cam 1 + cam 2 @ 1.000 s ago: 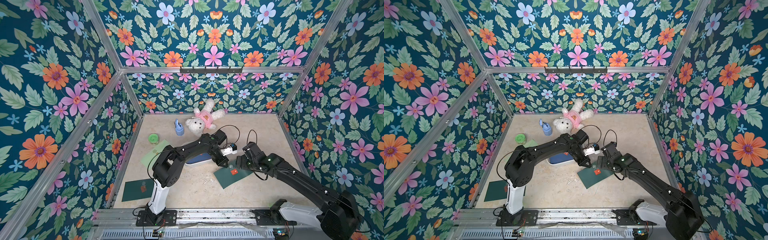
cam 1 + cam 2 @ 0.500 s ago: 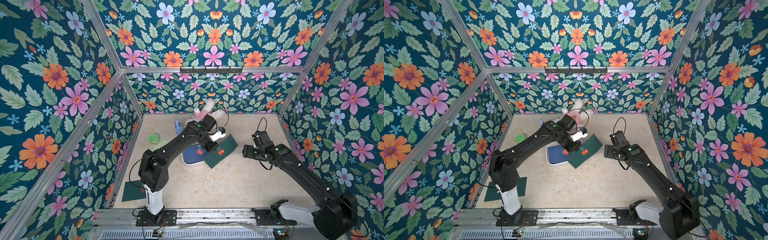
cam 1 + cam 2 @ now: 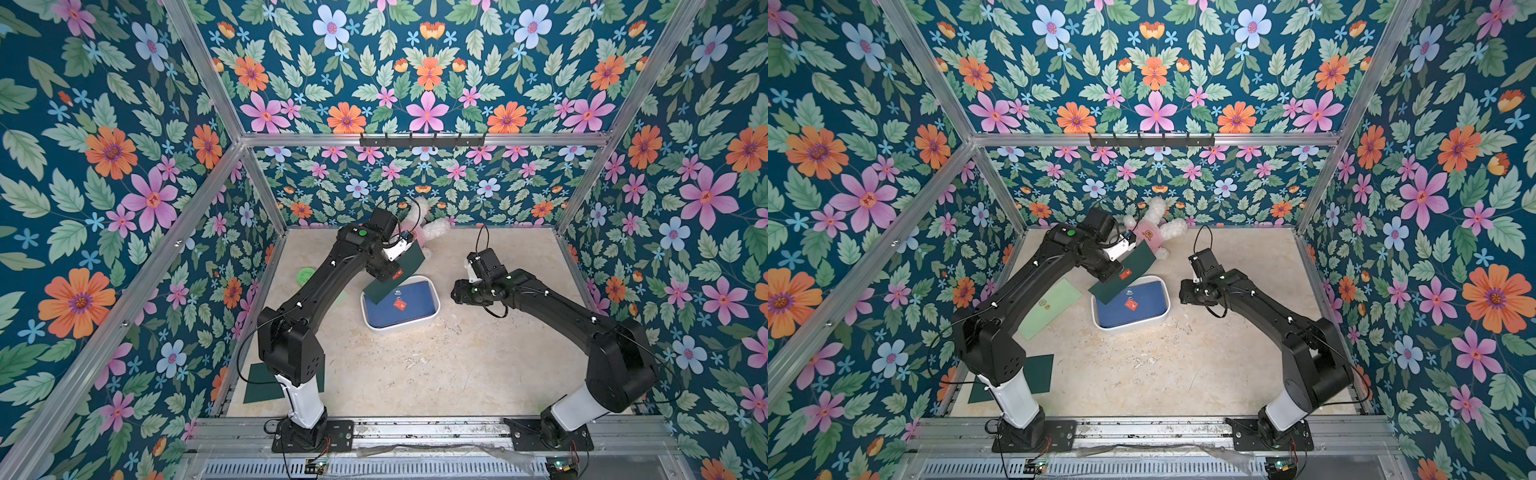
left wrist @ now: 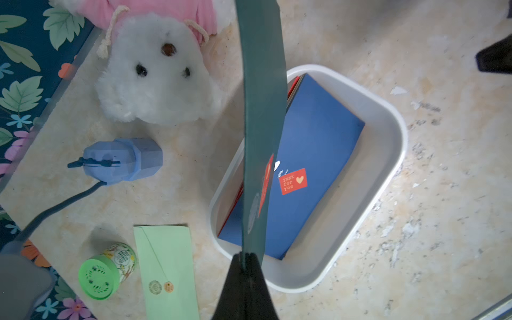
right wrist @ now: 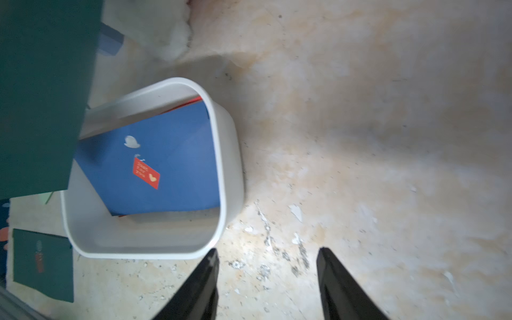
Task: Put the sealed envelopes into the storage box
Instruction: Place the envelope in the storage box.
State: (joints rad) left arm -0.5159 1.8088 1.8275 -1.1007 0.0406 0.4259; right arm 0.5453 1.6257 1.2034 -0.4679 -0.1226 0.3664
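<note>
My left gripper is shut on the edge of a dark green envelope with a red seal. It holds the envelope tilted in the air over the back left part of the white storage box. Inside the box a navy envelope lies on top, and a red edge shows under it. My right gripper stands open over bare table just right of the box, with nothing between its fingers. A light green envelope and a second dark green one lie on the table at the left.
A white plush bear in pink lies at the back wall behind the box. A small blue object with a cord and a round green-lidded jar stand at the back left. Flowered walls close in three sides.
The left gripper lifted the dark green envelope off the table in front of the box and carried it back over the box. The right gripper moved back toward the back wall, and its jaws narrowed.
</note>
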